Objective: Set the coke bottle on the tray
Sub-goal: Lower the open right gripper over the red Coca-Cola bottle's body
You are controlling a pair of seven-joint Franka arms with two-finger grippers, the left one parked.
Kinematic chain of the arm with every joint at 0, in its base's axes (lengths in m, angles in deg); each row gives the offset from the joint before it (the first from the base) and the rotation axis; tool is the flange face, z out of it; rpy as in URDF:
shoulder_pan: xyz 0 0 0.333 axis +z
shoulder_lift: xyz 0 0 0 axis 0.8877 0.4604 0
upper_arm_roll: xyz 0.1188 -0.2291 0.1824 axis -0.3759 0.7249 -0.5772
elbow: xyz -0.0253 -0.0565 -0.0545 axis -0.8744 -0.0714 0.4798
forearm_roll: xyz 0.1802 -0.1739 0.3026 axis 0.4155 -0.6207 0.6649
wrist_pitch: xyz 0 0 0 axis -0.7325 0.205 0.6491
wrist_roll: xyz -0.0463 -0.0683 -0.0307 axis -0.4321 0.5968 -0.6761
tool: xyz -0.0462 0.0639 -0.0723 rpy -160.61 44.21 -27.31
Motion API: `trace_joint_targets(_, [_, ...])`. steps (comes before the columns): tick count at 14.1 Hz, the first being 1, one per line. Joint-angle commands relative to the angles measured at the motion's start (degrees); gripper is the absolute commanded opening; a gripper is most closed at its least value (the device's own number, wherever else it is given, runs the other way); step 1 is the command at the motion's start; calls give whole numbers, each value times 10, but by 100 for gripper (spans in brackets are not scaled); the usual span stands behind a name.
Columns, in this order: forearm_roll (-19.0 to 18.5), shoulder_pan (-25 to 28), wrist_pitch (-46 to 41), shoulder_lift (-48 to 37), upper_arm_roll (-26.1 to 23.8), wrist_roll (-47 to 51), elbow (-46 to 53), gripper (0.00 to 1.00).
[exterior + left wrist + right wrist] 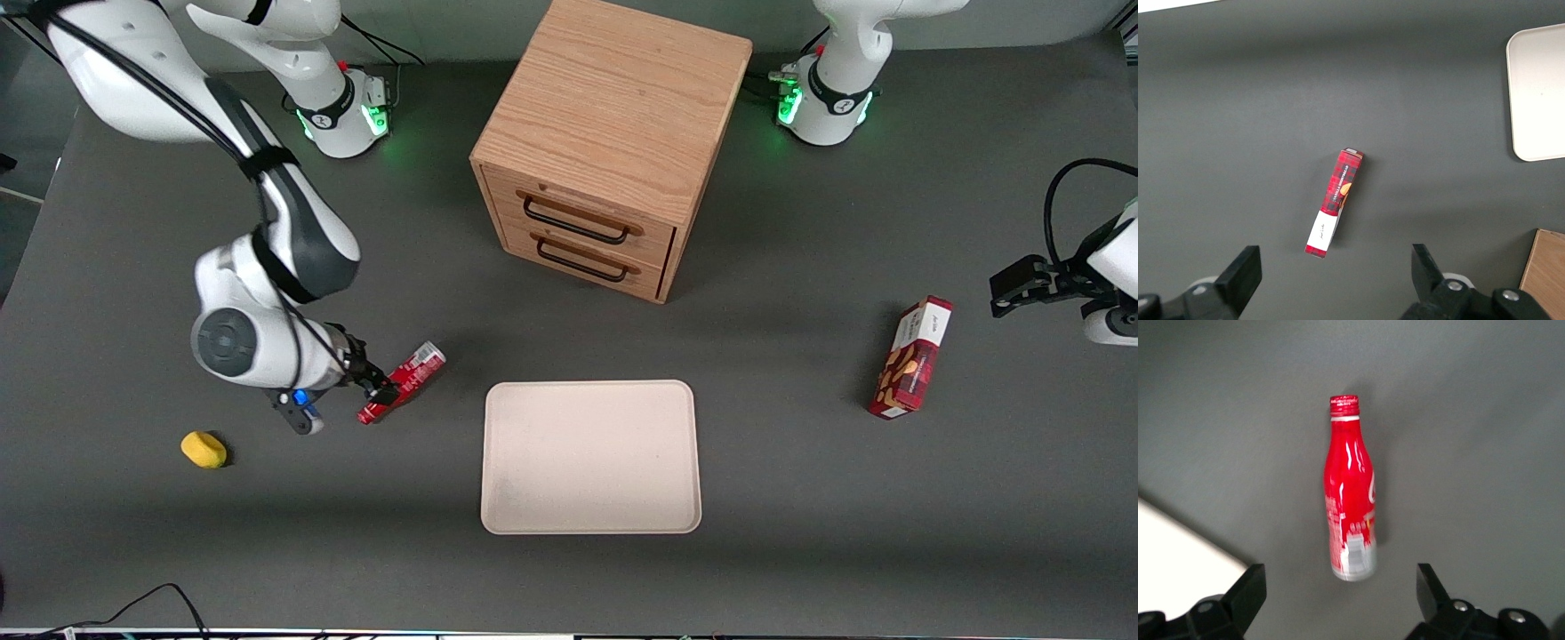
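Inspector A: Coke bottle (402, 383) first. We find it lying on its side on the dark table (800, 498), not on the tray (590, 457). It sits just beside the tray's corner nearest the working arm, clear of the rim.

Inspector B: Agreed. In the right wrist view the bottle (1350, 500) lies flat, red cap pointing away from the camera, silvery base toward it. We record the gripper (1341, 603) well above the bottle, its two black fingers (1248, 590) spread apart, one on each side of the base, with nothing clamped.

Inspector A: Contact?

Inspector B: Neither pad touches the bottle; in the wrist view there is table showing on both sides of it.

Inspector A: Progress, in our judgement: the approach is still under way, the grasp is not made. Closing on the bottle, lifting, carrying it over the rim and setting it down are all left. The tray holds nothing.

Inspector B: Surroundings: a wooden two-drawer cabinet (605, 147) farther from the front camera than the tray, a small yellow object (204, 449) toward the working arm's end, a red-and-white snack box (911, 357) toward the parked arm's end.
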Motion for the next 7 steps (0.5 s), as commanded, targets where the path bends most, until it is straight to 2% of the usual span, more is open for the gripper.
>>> trace_joint_targets(1, [-25, 15, 56, 28, 0, 53, -16, 100])
trace_joint_targets(3, [-26, 15, 88, 47, 4, 54, -32, 100])
trace_joint_targets(7, [-55, 13, 101, 52, 12, 54, -59, 100])
